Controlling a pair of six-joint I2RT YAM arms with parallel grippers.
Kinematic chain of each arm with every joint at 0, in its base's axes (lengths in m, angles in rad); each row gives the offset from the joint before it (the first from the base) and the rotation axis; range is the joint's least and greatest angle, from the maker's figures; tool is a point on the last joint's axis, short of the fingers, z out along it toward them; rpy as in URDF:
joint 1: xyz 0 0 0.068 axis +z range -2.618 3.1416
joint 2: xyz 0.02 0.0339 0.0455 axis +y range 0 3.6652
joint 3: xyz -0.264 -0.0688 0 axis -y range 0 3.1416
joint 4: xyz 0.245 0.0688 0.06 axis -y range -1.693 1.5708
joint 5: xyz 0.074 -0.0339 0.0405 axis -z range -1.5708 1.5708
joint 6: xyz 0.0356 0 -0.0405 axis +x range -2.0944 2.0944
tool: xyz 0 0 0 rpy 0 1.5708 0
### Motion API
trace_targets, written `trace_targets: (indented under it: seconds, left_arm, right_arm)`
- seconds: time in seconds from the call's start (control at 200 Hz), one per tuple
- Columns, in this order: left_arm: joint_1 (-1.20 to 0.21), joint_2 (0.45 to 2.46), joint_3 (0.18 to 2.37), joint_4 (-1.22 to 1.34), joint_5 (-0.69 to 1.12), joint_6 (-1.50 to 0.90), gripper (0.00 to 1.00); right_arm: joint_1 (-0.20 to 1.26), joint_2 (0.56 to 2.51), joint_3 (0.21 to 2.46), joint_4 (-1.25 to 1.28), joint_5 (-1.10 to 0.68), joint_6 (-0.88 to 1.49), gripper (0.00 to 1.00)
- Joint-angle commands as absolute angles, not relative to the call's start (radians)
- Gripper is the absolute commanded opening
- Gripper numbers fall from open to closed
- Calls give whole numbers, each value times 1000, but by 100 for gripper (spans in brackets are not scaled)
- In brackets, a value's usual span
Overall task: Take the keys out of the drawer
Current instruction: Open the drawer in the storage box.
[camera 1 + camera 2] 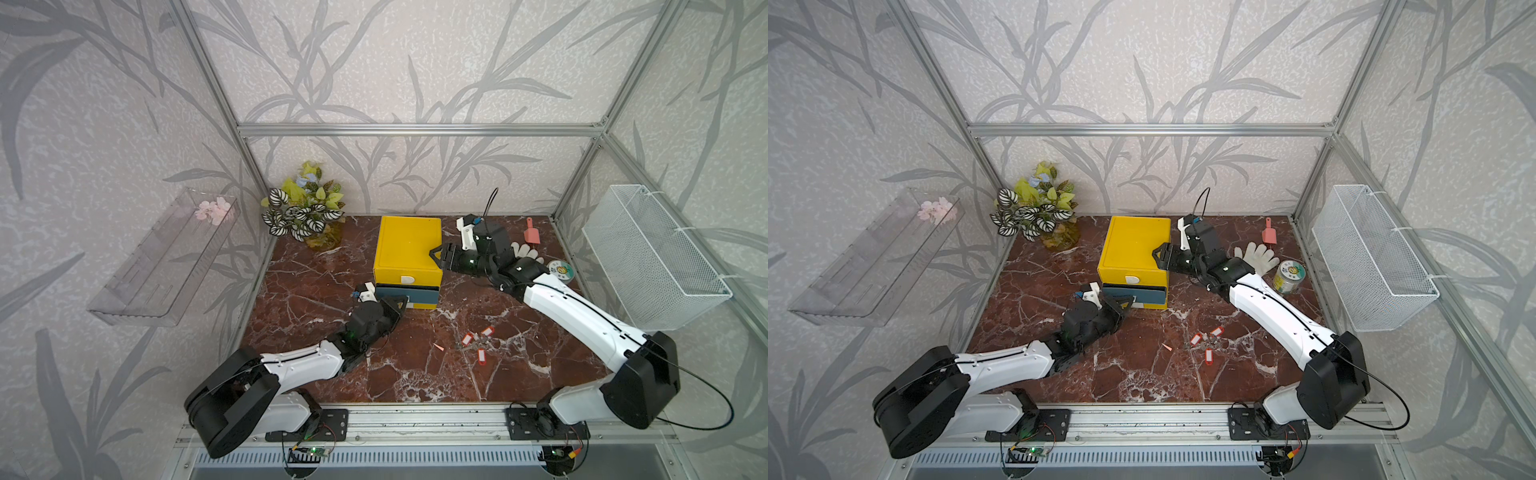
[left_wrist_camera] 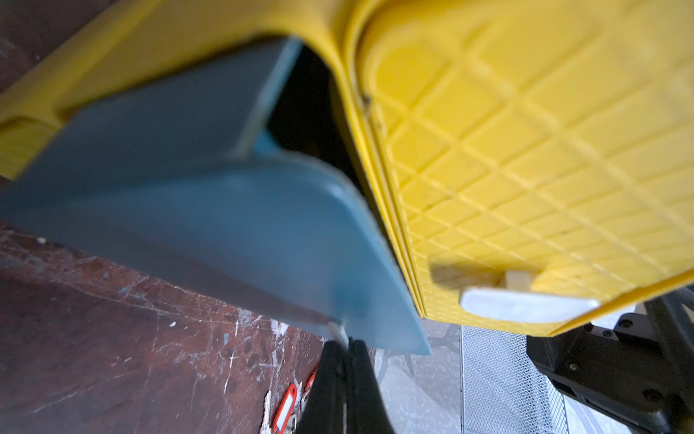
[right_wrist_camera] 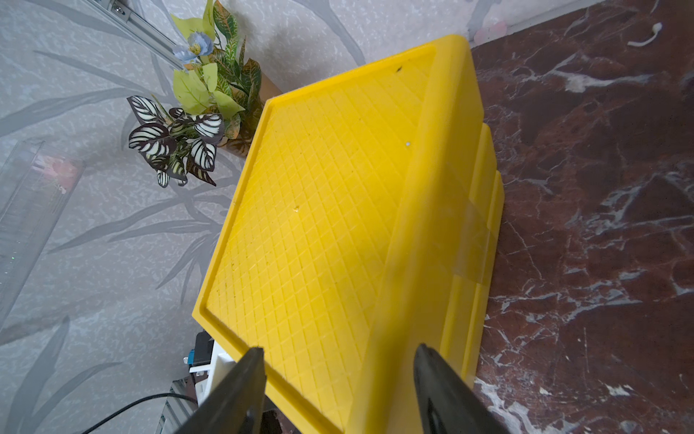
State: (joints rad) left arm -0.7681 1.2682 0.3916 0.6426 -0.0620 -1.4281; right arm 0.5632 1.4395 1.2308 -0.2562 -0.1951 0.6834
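At the lower drawer: the blue drawer [image 1: 415, 293] of the yellow cabinet [image 1: 407, 245] is drawn out only a little. Its white pull tab [image 2: 337, 330] is pinched by the left gripper [image 2: 347, 344], whose jaws are closed tight on it; this is judged to be the hold for pulling.
On the cabinet's top edge: the right gripper [image 3: 338, 353] is spread wide, with one finger set over the lid and one beside the side wall. A bracing stance is judged, so that the cabinet is not dragged along. Contact cannot be confirmed.
Keys in sight: red-tagged keys [image 1: 478, 345] are laid on the desk [image 1: 311, 291], well apart from the cabinet and outside the drawer.
Keys not in sight: none with other tags can be found. The drawer's inside is shown only as a dark gap in the left wrist view.
Blurred: the drawer front and tab are smeared in the left wrist view, so the depth of the grip cannot be judged.
Covered: the tab is mostly hidden by the left gripper in both top views.
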Motion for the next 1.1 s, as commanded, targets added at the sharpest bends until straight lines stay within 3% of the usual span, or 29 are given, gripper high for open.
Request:
trace_targets:
  seconds: [0.0, 0.495, 1.095]
  left_arm:
    - [-811, 1215, 360, 588, -99, -1411, 1]
    - [-1006, 969, 304, 312, -294, -1467, 1]
    - [-1223, 984, 273, 306, -470, -1582, 1]
  right_arm:
    - [566, 1439, 1221, -280, -167, 672, 68]
    - [569, 1411, 1195, -300, -142, 681, 69]
    - [587, 1328, 1179, -335, -117, 673, 69]
